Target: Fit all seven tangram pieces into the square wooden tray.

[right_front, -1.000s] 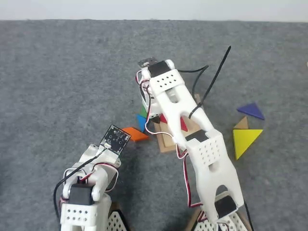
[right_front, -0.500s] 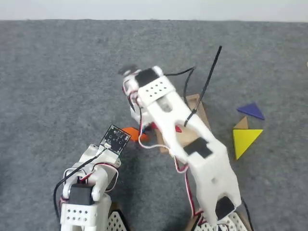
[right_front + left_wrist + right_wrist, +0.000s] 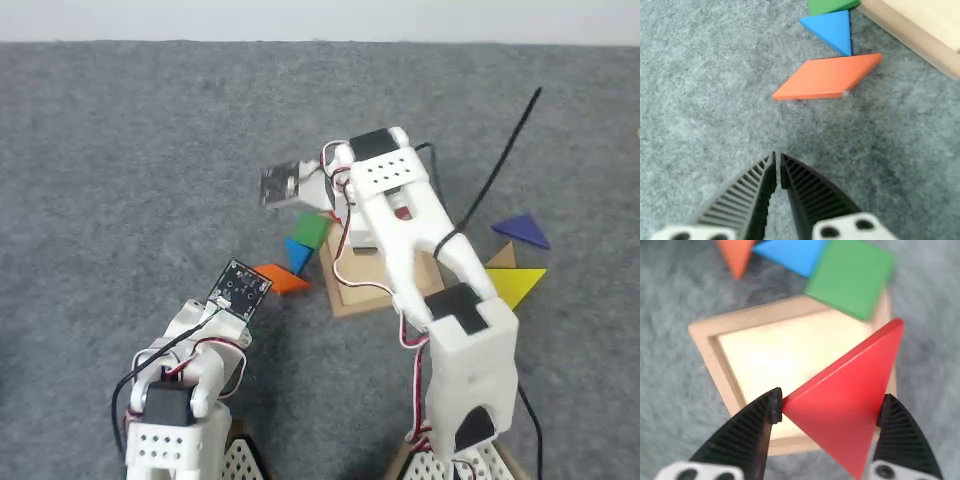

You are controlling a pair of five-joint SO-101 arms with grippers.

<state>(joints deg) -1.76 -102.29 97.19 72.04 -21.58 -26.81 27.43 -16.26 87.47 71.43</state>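
**Red triangle gripped above the tray; three pieces crowd one corner**

High view: the right arm (image 3: 420, 240) stretches across the square wooden tray (image 3: 352, 292). It hides most of the tray's floor and its own pincer, leaving one corner and some rim in sight. On the tray's side toward the left arm (image 3: 185, 400), a green square (image 3: 311, 230), a blue triangle (image 3: 296, 254) and an orange parallelogram (image 3: 283, 279) lie close together in a row. On the tray's other side, well apart from it, lie a purple triangle (image 3: 521, 230), a plain wooden triangle (image 3: 502, 257) and a yellow triangle (image 3: 515, 283). The grey felt worktop (image 3: 130, 150) runs wide and bare around them.

Left wrist view: the left pincer (image 3: 777, 161) points at the felt, its fingers drawn to a hairline gap with nothing between them. Ahead of the tips, across bare felt, lies the orange parallelogram (image 3: 827, 76), and beyond it the blue triangle (image 3: 832, 27). The green square (image 3: 830, 5) is cut off at the frame edge. The tray's rim (image 3: 910, 32) runs just beside these pieces.

Right wrist view: the right pincer (image 3: 831, 404) is spread wide and clamps the red triangle (image 3: 850, 380) between its fingers, above the tray's bare floor. The triangle hides the tray's near corner, and whether it touches the rim (image 3: 705, 340) cannot be told. Beyond the tips, the green square (image 3: 850, 275) sits at the far corner, seemingly overlapping the rim, though it is blurred. The blue triangle (image 3: 790, 252) and the orange parallelogram's tip (image 3: 735, 252) are cut off.
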